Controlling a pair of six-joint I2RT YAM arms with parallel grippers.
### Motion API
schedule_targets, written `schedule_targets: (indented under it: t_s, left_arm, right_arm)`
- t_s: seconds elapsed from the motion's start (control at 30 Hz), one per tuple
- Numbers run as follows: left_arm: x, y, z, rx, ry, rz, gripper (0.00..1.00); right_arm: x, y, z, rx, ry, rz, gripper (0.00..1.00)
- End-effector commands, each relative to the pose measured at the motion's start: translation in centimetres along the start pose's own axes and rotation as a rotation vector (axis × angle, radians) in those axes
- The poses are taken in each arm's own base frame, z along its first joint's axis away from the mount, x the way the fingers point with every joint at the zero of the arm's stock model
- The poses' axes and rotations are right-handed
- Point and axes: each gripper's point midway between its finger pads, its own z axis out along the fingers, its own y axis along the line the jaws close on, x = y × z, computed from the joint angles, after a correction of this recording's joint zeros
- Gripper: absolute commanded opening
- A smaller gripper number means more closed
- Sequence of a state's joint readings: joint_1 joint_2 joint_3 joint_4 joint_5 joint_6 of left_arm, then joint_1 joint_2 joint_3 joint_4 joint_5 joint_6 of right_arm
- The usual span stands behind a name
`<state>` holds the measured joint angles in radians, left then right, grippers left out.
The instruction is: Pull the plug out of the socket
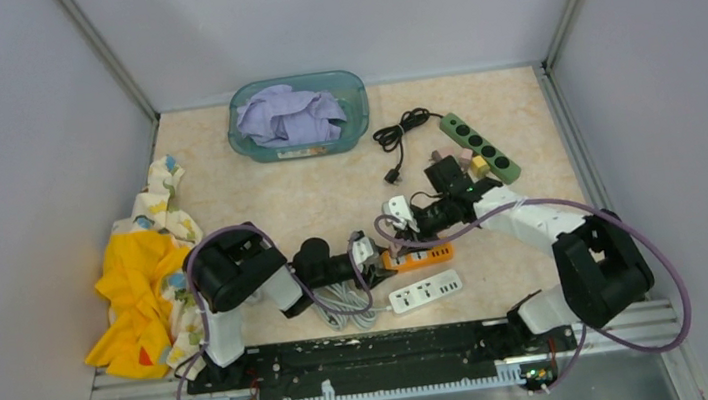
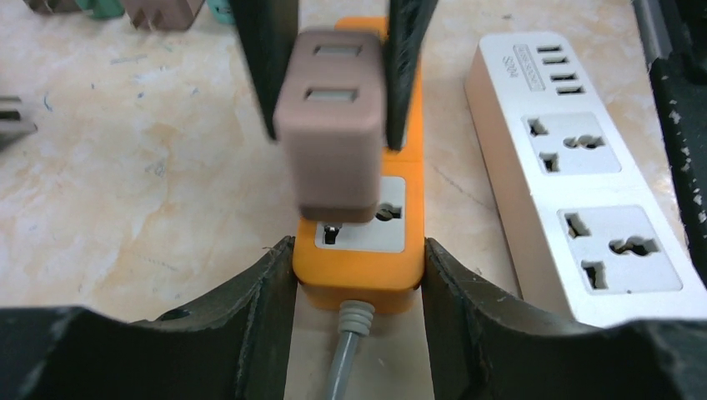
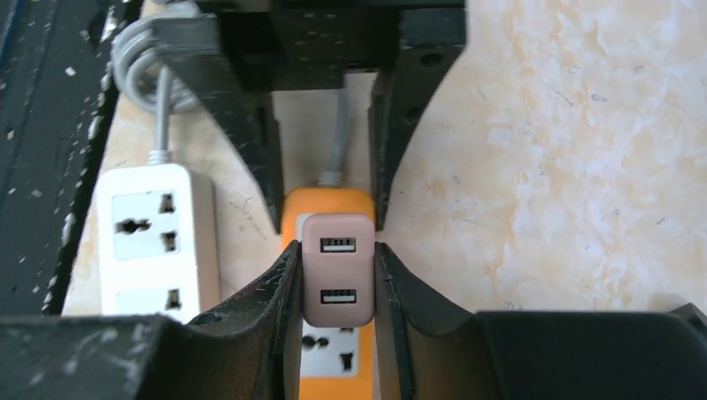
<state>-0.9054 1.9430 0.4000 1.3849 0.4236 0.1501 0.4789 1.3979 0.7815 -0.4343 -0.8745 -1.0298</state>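
- While the arm bases mark 6 o'clock in the overhead view, the table [image 1: 327,178] fills the enclosure floor; pale marbled top.
- Cloth heap [image 1: 138,285], yellow and patterned, at 9 o'clock against the left wall.
- Basin [image 1: 352,110], teal, at 12 o'clock by the back wall; holds a crumpled purple cloth [image 1: 288,115].
- Green power strip [image 1: 480,147], at 2 o'clock, lying diagonally.
- Black cable [image 1: 401,134], loosely coiled, just at 9 o'clock of the green power strip.
- White power strip [image 1: 425,292], at 5 o'clock near the front rail, flat, just beside the orange one and parallel to it.
- Orange power strip [image 1: 427,255], at 12 o'clock of the white power strip, flat on the table, grey cord leaving its end toward the left arm.
- Left gripper [image 2: 360,267], part open, one finger pressed on each long side of the orange power strip at its cord end, pinning it.
- Right gripper [image 3: 338,267], closed on the plug, one finger on each side of it.
- Plug [image 2: 333,125], taupe block with two USB ports on top, upright over the orange power strip's socket nearest the cord. Its base is lifted well clear of the socket face; the pins are out.
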Motion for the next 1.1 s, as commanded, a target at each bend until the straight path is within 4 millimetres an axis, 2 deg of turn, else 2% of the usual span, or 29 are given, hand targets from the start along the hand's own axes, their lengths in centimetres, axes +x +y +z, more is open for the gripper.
schedule_targets:
  t_s: [0.0,0.13,0.2,0.3,0.4,0.47,0.5,0.67,0.73,0.83,1.07]
  left_arm:
    - [2.3,-0.1,-0.9,-0.009,0.076,-0.042,0.00]
    - [2.2,-0.2,-0.7,-0.002,0.073,-0.046,0.00]
    - [2.2,-0.2,-0.7,-0.002,0.075,-0.048,0.01]
    - [2.2,-0.1,-0.8,-0.006,0.078,-0.048,0.01]
    - [2.1,0.1,-0.7,-0.016,0.080,-0.058,0.03]
    - [1.9,0.3,-0.6,-0.028,0.079,-0.070,0.11]
    - [1.8,0.4,-0.6,-0.036,0.079,-0.077,0.18]
    - [0.3,1.5,-1.0,-0.109,0.064,-0.119,0.65]
    - [-0.5,2.1,-1.4,-0.149,0.052,-0.132,0.78]
    - [-1.5,2.2,-1.7,-0.157,0.043,-0.131,0.86]
    - [-4.0,1.6,-2.5,-0.142,0.016,-0.149,0.88]
  right_arm:
    - [-2.8,1.7,-1.0,-0.086,-0.094,-0.123,0.00]
    - [-3.7,2.9,0.3,-0.133,-0.088,-0.156,0.00]
    - [-4.3,2.7,0.3,-0.133,-0.098,-0.154,0.00]
    - [-4.4,2.4,-0.5,-0.128,-0.097,-0.148,0.00]
    - [-4.5,1.1,-2.1,-0.076,-0.111,-0.106,0.00]
    - [-4.5,0.7,-2.8,-0.051,-0.113,-0.104,0.00]
    - [-4.6,0.5,-3.1,-0.037,-0.109,-0.105,0.00]
    - [-4.5,-0.8,-4.3,0.024,-0.081,-0.078,0.00]
    - [-4.4,-1.4,-5.0,0.052,-0.077,-0.058,0.00]
    - [-4.3,-2.2,-6.2,0.098,-0.083,-0.032,0.00]
    - [-4.3,-4.2,-9.4,0.235,-0.115,0.016,0.00]
